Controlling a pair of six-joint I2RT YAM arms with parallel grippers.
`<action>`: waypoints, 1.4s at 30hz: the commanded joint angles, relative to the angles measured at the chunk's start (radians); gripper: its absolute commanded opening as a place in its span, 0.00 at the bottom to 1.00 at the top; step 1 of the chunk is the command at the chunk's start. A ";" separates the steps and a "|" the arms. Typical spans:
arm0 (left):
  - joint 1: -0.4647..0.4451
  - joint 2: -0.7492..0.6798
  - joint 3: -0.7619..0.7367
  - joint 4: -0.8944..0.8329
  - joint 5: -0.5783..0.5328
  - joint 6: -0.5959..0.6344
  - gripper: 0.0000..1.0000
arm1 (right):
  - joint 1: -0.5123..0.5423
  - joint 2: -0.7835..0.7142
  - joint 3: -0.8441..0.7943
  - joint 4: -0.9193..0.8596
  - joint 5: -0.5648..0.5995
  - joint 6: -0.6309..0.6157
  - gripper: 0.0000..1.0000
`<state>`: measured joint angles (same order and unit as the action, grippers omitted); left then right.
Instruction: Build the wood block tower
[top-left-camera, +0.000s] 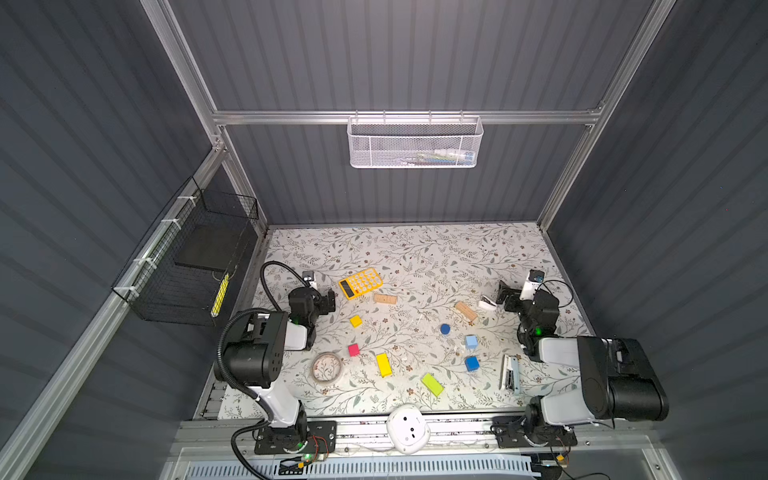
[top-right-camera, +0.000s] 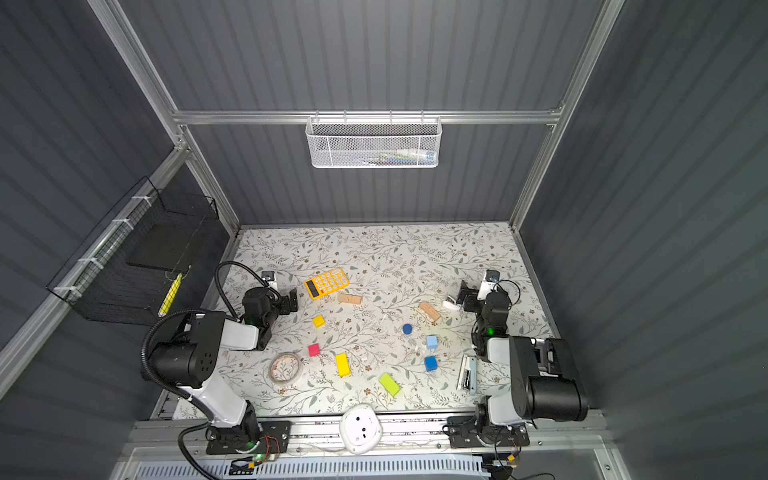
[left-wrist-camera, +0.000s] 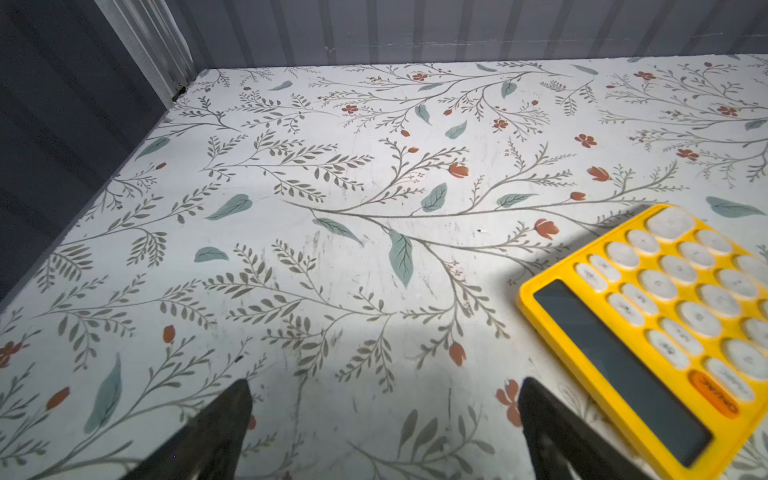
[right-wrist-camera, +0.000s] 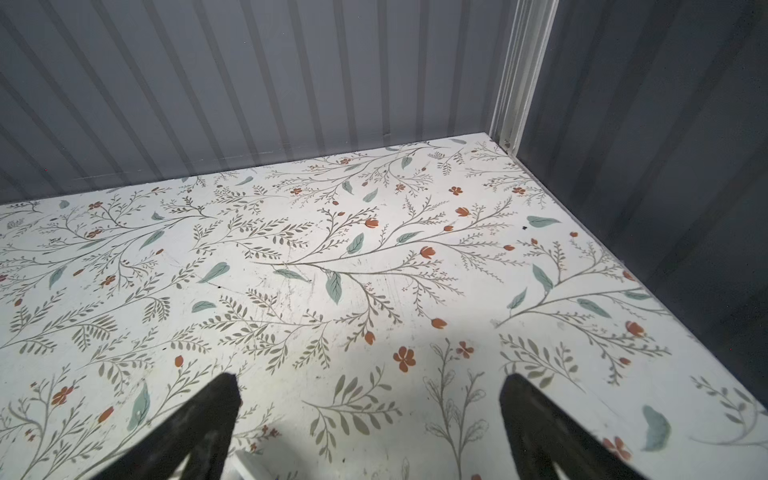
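Judging the left tan bar (top-left-camera: 385, 298) light, stiff, smooth: best pinched across its narrow flat sides. My left gripper (left-wrist-camera: 384, 388) and right gripper (right-wrist-camera: 370, 380) both gape apart, empty.

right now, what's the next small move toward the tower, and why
Probably swing the right hand over to the tan bar lying close beside it and grasp it as a base. That hand and the left hand are both open and empty, and nothing is stacked yet on the table.
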<state>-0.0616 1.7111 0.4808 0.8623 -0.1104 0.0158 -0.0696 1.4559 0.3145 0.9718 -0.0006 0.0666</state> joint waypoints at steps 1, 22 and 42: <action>0.007 0.005 -0.001 0.030 0.008 0.015 1.00 | -0.002 0.000 0.008 0.008 0.005 0.001 0.99; 0.008 0.005 -0.001 0.032 0.007 0.015 1.00 | -0.002 0.004 0.009 0.006 0.004 0.001 0.99; 0.006 -0.109 0.066 -0.197 -0.048 -0.006 0.92 | -0.002 -0.070 0.033 -0.099 0.019 0.007 0.99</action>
<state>-0.0616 1.6661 0.4953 0.7753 -0.1310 0.0147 -0.0696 1.4345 0.3153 0.9394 0.0032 0.0677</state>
